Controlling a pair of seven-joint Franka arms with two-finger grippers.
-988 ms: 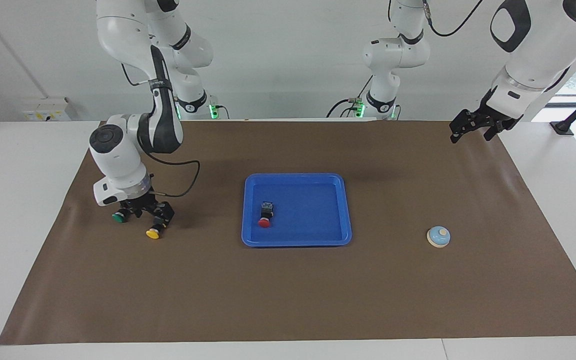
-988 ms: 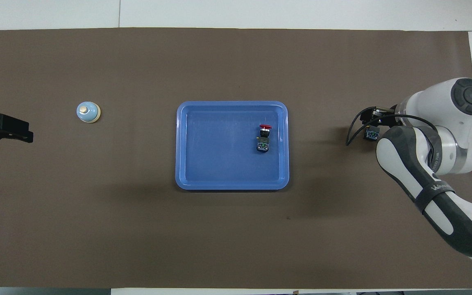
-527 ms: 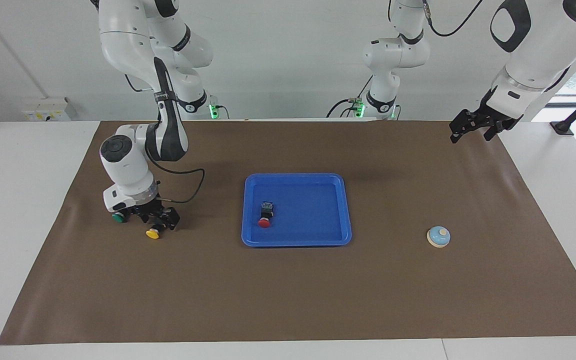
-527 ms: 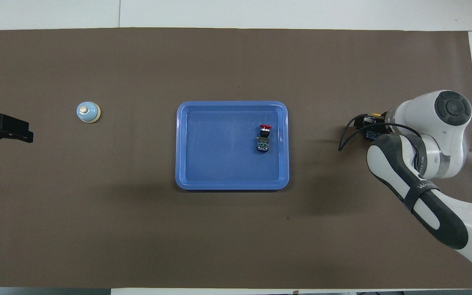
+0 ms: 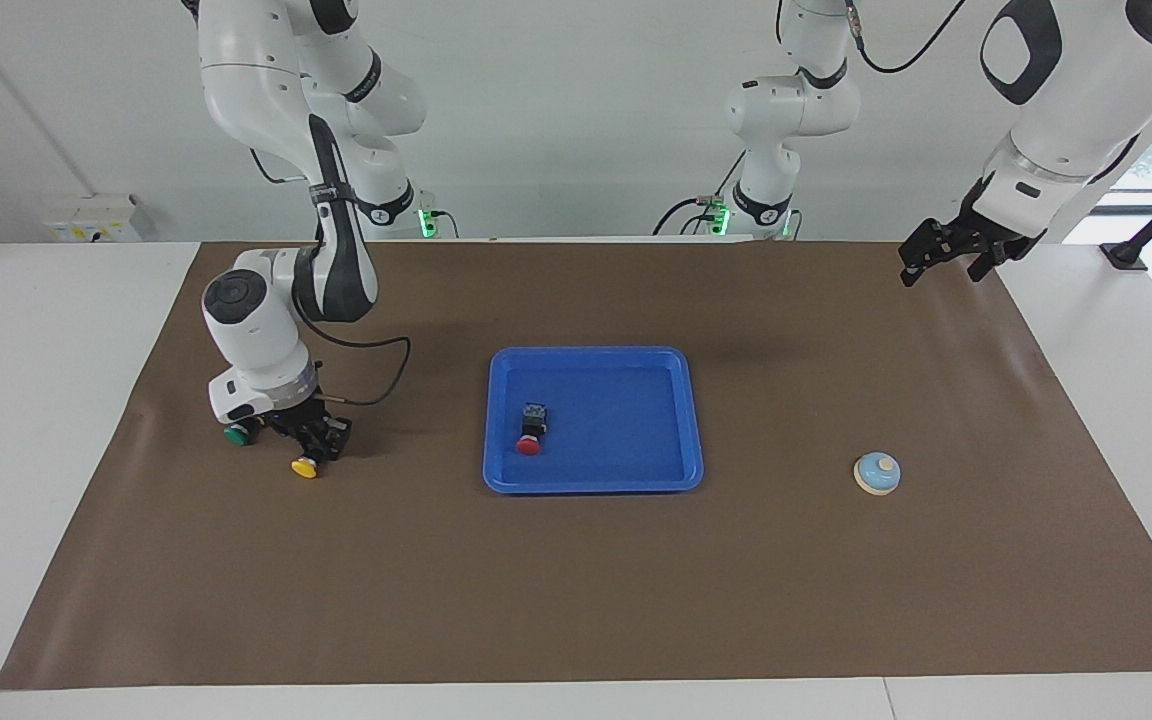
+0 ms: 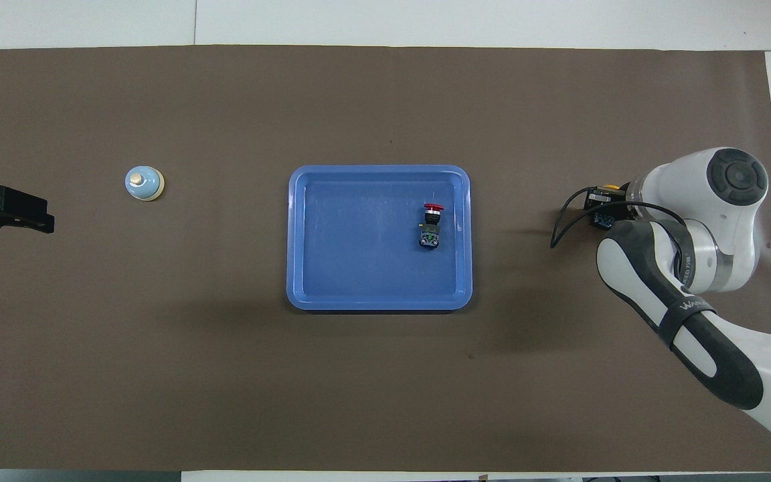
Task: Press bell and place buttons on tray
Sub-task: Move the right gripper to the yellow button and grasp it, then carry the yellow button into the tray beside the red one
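Facing view: green button [image 5: 235, 435] beside right pincer [image 5: 311, 440].

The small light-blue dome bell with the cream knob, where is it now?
The light-blue dome bell stands on the brown mat toward the left arm's end of the table, beside the shallow bright-blue plastic tray but well apart from it.

right arm: bent steeply down, wrist near vertical, right gripper [image 5: 308, 437] low at the mat, fingers closed. left arm: waiting, raised at own end of table, left gripper [image 5: 946, 255] angled downward, fingers spread apart.
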